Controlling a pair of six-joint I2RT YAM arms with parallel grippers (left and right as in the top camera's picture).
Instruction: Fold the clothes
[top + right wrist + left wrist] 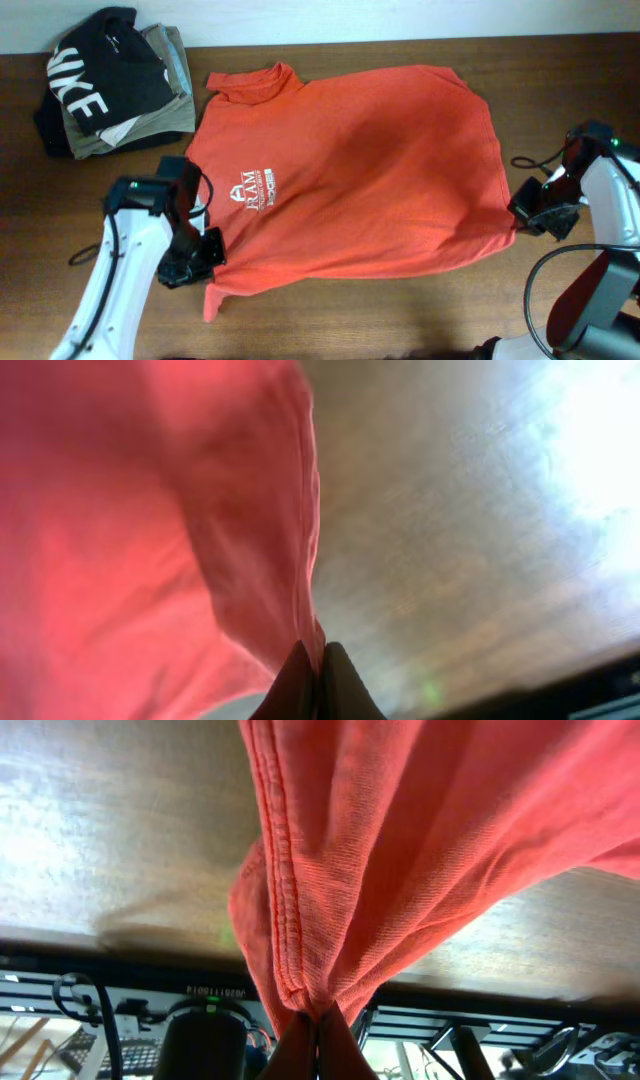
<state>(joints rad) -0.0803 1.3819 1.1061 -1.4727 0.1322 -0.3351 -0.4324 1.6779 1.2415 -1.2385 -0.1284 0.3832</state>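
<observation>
As it lies spread, the red-orange T-shirt (370, 170) shows white lettering (255, 188).

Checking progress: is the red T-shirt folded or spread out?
Spread: T-shirt lies open, lettering showing; left gripper and right gripper pinch its edges.

Robotics lab, tabletop manipulation rig: white robot arms (110, 275) at a brown wooden table (350, 315), black left gripper (205, 262) and right gripper (518, 212) pinching a red-orange T-shirt (370, 170). Past the table edge: black metal racking (120, 970), looped cables (75, 995).
</observation>
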